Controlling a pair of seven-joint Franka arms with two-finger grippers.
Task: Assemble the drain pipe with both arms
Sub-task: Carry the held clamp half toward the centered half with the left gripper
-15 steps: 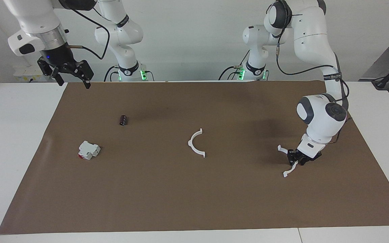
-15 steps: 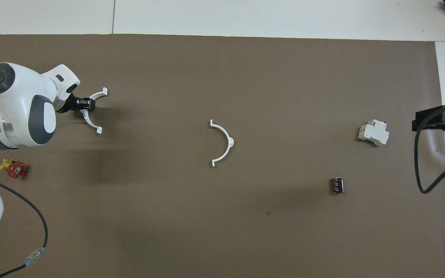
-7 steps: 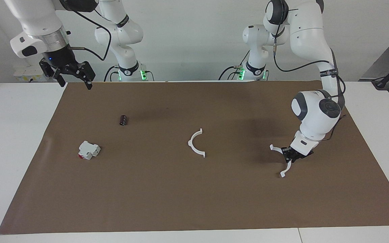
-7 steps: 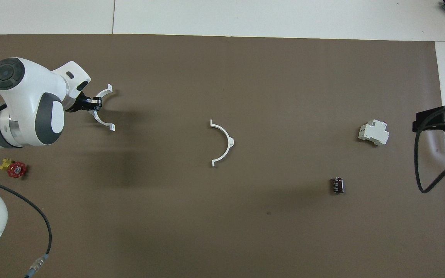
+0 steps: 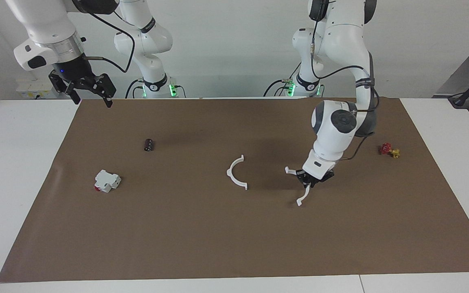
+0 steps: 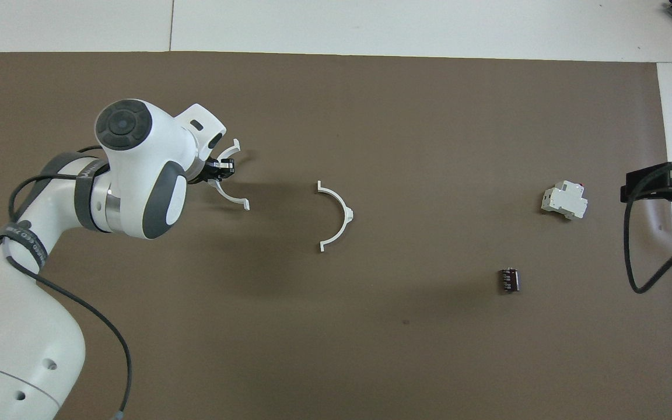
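White plastic, thin and smooth: my left gripper (image 5: 310, 178) is clamped on the middle of one drain-pipe half (image 5: 299, 188), a slim half-circle with small end tabs, carried low over the brown paper mat (image 5: 202, 240). Its twin, the second half (image 5: 236, 172), lies flat at mid-mat, at about nine o'clock from the held piece in the facing view, well apart and untouched. So one pick is done — mating the two arcs is all still ahead. My right gripper (image 5: 89, 90) waits over the mat's edge at the right arm's end, fingers spread and empty — no part in it
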